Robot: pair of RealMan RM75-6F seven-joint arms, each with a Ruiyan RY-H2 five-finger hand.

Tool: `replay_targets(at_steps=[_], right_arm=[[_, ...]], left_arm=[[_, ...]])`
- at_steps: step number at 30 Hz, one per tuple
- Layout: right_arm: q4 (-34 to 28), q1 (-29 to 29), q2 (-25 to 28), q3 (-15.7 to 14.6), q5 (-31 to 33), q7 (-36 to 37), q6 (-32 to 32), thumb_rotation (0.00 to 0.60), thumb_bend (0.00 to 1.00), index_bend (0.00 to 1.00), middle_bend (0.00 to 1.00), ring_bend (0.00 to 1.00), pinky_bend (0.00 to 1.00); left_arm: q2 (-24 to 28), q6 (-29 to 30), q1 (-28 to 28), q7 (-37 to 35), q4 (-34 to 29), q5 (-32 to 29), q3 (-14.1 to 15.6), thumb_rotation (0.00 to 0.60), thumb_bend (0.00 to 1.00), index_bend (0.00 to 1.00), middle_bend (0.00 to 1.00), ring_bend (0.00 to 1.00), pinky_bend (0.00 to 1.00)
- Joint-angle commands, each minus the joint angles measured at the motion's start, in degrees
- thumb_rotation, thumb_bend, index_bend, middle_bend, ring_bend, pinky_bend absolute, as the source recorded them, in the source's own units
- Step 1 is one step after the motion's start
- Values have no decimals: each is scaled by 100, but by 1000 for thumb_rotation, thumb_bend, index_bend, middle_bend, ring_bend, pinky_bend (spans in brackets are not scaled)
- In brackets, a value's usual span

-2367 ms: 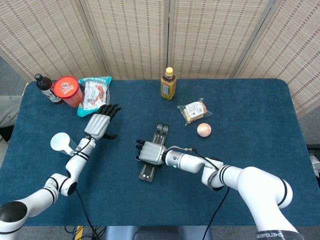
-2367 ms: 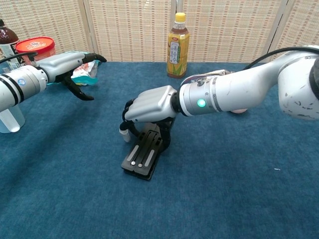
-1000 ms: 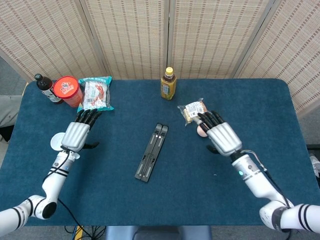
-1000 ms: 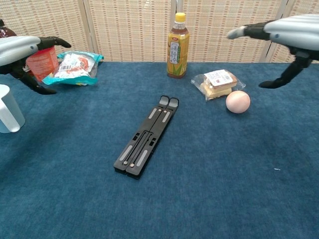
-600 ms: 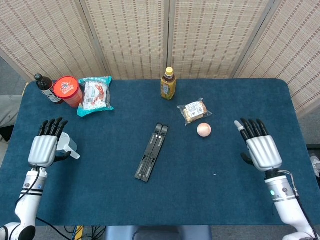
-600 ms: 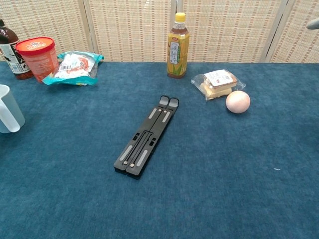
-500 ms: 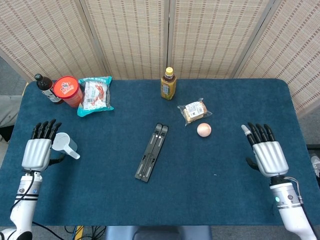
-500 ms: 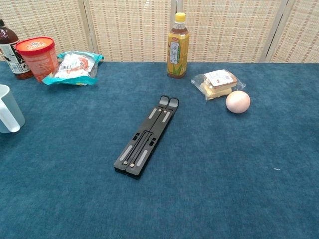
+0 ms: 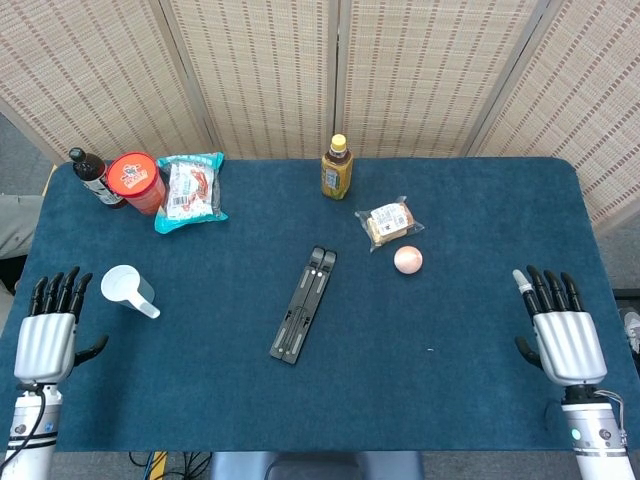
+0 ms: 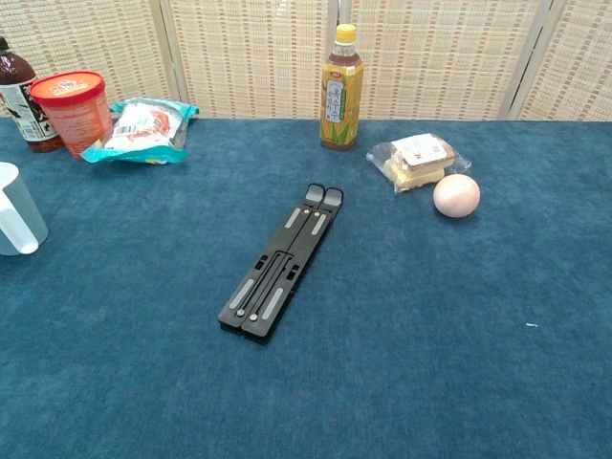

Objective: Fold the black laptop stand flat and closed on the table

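Note:
The black laptop stand (image 9: 304,305) (image 10: 281,264) lies folded flat and closed on the blue table, its two bars side by side, running diagonally. My left hand (image 9: 47,339) hovers at the table's near left corner, fingers straight and apart, holding nothing. Far across at the near right corner, my right hand (image 9: 565,338) is spread the same way and empty. Both hands are well away from the stand. Neither hand shows in the chest view.
A tea bottle (image 9: 336,168) stands at the back middle. A wrapped sandwich (image 9: 388,223) and a peach-coloured ball (image 9: 407,260) lie right of the stand. At the left are a white cup (image 9: 125,288), a snack bag (image 9: 189,188), a red tub (image 9: 135,181) and a dark bottle (image 9: 91,174).
My right hand let go of the stand, which now lies fully flat. Both hands have drawn back from the table's middle to the near corners, out of the chest view.

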Motion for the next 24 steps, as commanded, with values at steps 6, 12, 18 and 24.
replay_targets(at_steps=[6,12,18,24], right_arm=[[18,-111,-26,123,-119,-40,-124,600,163,0,70,0,0],[45,-210,-95,203,-233,-113,-152,600,163,0,71,0,0],[-72,-400,-82,239,-327,-268,-21,600,163,0,71,0,0],[-211,-697,-14,194,-483,-327,227,600,163,0,71,0,0]], left_arm=[[59,2,130,36,-73,129,9,600,135,77,38,0,0],[14,-42,154,29,-37,175,-77,600,135,77,38,0,0],[-20,-129,141,41,-25,225,-147,600,135,77,38,0,0],[-37,-202,129,3,-12,304,-192,600,135,77,38,0,0]])
